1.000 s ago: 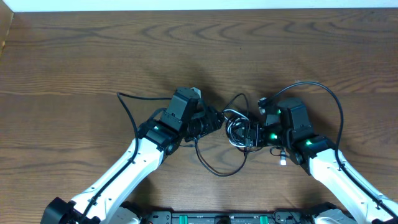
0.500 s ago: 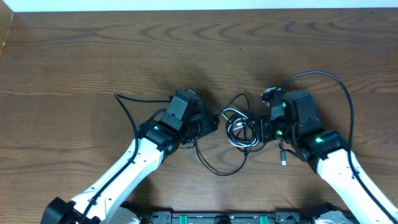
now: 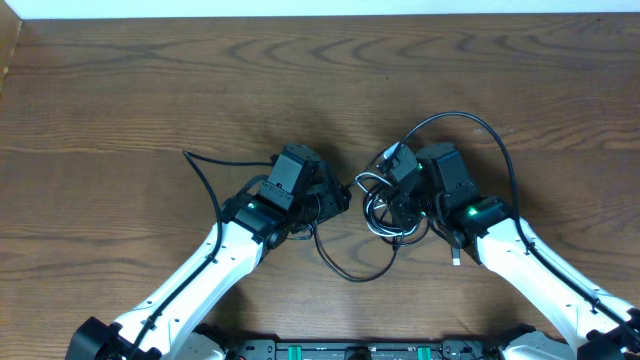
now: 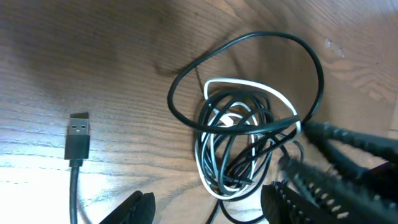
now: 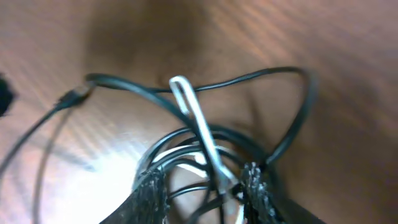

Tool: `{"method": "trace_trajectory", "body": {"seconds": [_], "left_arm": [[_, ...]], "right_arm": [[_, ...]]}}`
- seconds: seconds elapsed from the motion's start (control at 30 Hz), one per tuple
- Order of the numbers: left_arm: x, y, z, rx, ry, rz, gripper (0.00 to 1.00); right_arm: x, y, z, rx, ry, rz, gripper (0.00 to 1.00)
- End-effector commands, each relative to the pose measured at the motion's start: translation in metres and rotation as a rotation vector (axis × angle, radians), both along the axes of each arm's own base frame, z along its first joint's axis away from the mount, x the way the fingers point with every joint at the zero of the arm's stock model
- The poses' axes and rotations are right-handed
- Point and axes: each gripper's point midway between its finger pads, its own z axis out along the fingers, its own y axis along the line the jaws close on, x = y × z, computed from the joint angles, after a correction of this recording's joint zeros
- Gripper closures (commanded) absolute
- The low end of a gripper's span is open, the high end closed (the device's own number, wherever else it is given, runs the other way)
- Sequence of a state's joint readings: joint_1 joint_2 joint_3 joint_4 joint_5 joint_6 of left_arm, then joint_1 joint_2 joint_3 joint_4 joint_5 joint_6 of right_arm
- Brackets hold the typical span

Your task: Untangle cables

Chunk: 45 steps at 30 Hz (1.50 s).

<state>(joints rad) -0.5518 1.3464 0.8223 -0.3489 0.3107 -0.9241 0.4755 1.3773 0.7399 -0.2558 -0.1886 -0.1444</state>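
Right gripper [image 5: 202, 190] astride the tangled cables [image 4: 239, 124], grip unclear; left gripper [image 4: 214, 208] open-jawed just beside them.

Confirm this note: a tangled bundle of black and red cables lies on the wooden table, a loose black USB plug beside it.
Wrong in one respect: the cables are black and white, not black and red, as the left wrist view shows. The rest stands: the bundle lies on the wooden table, a loose black USB plug beside it.
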Motion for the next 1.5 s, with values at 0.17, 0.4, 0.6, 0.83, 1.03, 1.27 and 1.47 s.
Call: {"method": "trace_trajectory", "body": {"seconds": [0.17,0.4,0.6,0.83,1.03,1.27,1.47], "left_arm": [[0.001,0.007,-0.007,0.04,0.003,0.027,0.41],[0.001,0.007,-0.007,0.04,0.003,0.026,0.41],[0.001,0.007,-0.007,0.04,0.004,0.027,0.4],[0.001,0.007,-0.007,0.04,0.004,0.026,0.4],[-0.001,0.005,-0.007,0.028,0.011,0.018,0.4],[-0.003,-0.007,-0.001,-0.029,0.022,0.006,0.4],[-0.003,-0.028,0.01,-0.089,-0.01,-0.004,0.36]], "right_arm": [[0.016,-0.004,0.006,-0.06,-0.106,0.013,0.65],[0.01,0.001,-0.006,-0.091,-0.098,0.119,0.7],[0.012,0.002,-0.026,-0.126,-0.074,0.148,0.78],[0.015,0.003,-0.033,-0.124,-0.058,0.136,0.99],[0.017,0.005,0.058,0.054,-0.139,-0.019,0.99],[-0.01,-0.005,0.117,0.209,-0.169,-0.106,0.99],[-0.033,-0.003,0.128,0.289,-0.108,-0.098,0.99]]}}
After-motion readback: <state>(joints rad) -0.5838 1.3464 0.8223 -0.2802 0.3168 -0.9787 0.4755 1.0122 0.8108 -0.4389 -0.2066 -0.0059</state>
